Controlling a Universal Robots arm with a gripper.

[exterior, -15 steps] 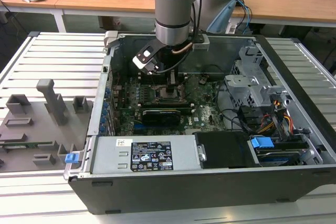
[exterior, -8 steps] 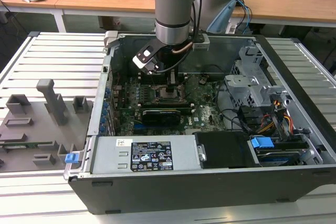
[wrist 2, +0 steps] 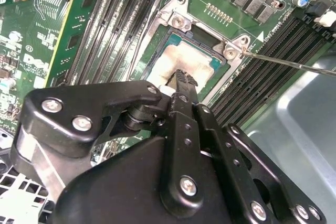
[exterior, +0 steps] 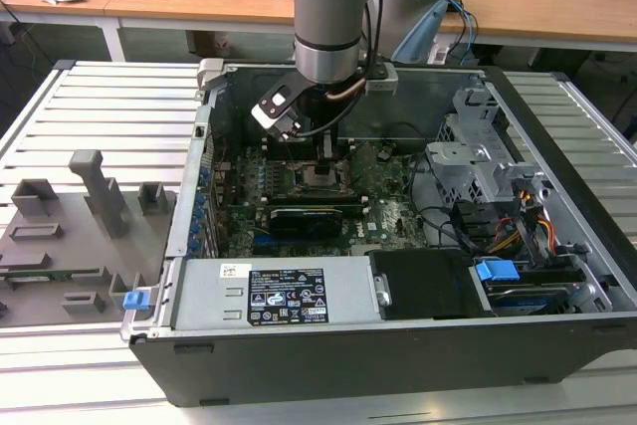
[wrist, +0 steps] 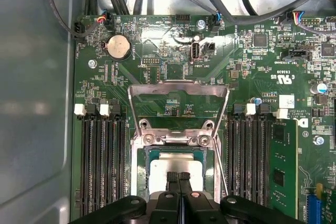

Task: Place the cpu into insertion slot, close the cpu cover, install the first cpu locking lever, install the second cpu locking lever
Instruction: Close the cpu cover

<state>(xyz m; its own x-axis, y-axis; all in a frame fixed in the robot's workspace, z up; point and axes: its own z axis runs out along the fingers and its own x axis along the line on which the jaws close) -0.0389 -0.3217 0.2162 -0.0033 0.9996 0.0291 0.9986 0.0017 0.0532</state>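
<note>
While the exterior view gives the arm reaching down into the open computer case (exterior: pixel 328 345), with the gripper (exterior: pixel 323 158) low over the motherboard (exterior: pixel 388 216), the two wrist views add the fingertips (wrist: pixel 173 178); these are pressed together with nothing between them, just above the cpu (wrist: pixel 176 165); whether they touch its pale face I cannot tell. The cpu lies flat inside the insertion slot (wrist: pixel 137 171); in the first wrist view the cpu cover (wrist: pixel 178 87) stands raised on its hinge, off the chip; the second wrist view shows a thin locking lever (wrist 2: pixel 289 61) standing free beside the slot.
</note>
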